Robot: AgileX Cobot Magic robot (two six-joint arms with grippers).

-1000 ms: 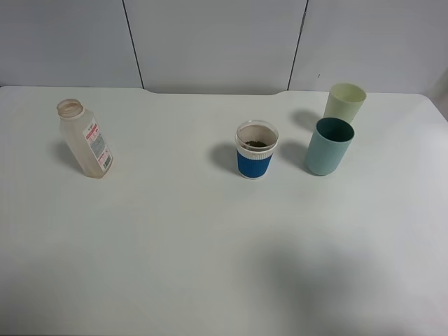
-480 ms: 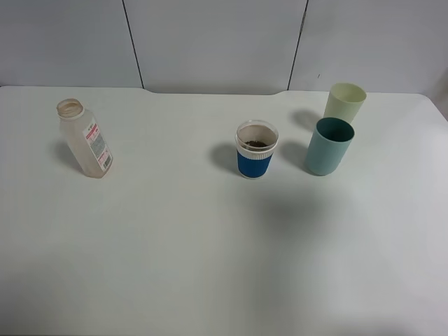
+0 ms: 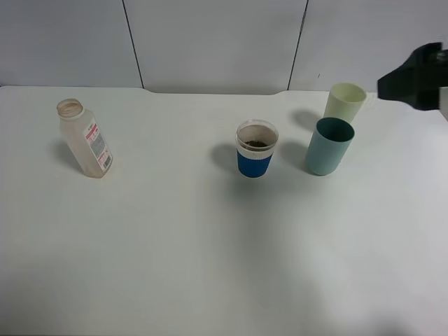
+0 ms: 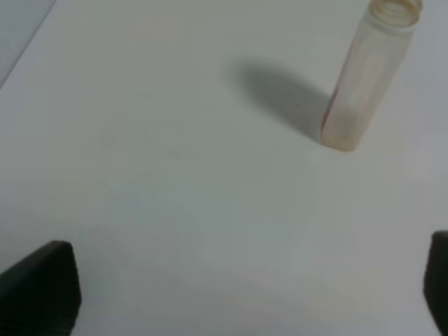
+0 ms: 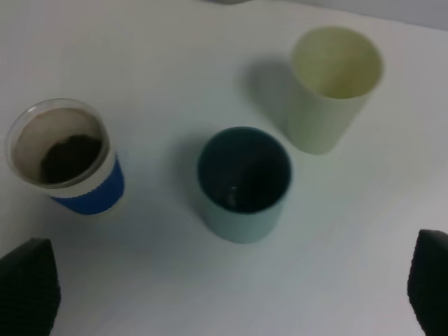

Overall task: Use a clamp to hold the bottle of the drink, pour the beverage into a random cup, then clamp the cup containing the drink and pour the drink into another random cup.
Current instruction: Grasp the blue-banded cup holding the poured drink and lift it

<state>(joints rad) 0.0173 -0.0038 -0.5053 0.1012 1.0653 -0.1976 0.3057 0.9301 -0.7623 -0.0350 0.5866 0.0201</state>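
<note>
The bottle (image 3: 85, 141) stands uncapped at the table's left, leaning slightly, and looks almost empty; it also shows in the left wrist view (image 4: 365, 78). The blue-banded cup (image 3: 255, 149) stands mid-table with a small dark-brown pool of beverage (image 5: 68, 157) at its bottom. My left gripper (image 4: 238, 294) is open and empty, well short of the bottle. My right gripper (image 5: 227, 287) is open and empty above the cups. The right arm's black body (image 3: 414, 82) shows at the upper right.
A teal cup (image 3: 329, 145) stands right of the blue-banded cup, empty as far as the right wrist view (image 5: 243, 182) shows. A pale yellow-green cup (image 3: 344, 102) stands just behind it, empty. The white table (image 3: 175, 245) has a notched back edge.
The right arm's black body has come into the exterior view at the upper right. Bottle and cups have not moved.
</note>
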